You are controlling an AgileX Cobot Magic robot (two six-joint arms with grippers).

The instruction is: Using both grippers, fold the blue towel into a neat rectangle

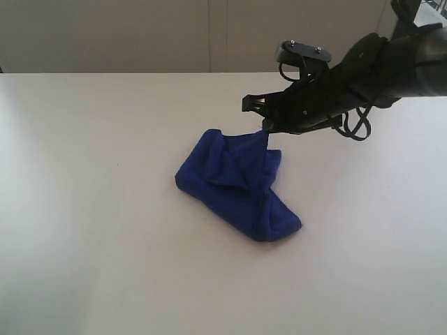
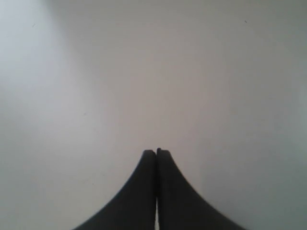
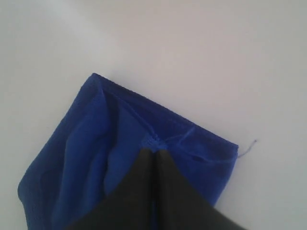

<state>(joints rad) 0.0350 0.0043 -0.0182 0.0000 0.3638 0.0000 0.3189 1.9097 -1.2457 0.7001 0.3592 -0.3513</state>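
Nearest to me in the exterior view is the white table. On it, a little right of centre, the blue towel lies bunched in a rumpled heap. Its rounded end is toward me and its far edge is drawn up into a peak. The right gripper has that peak. My right wrist view shows the jaws pressed together on the hemmed edge, pinching it, and a loose thread trails off one corner onto the table. The black arm reaches in from the far right. I see the left gripper only in its own wrist view, with its jaws pressed together over the table. A pale wall stands behind the table.
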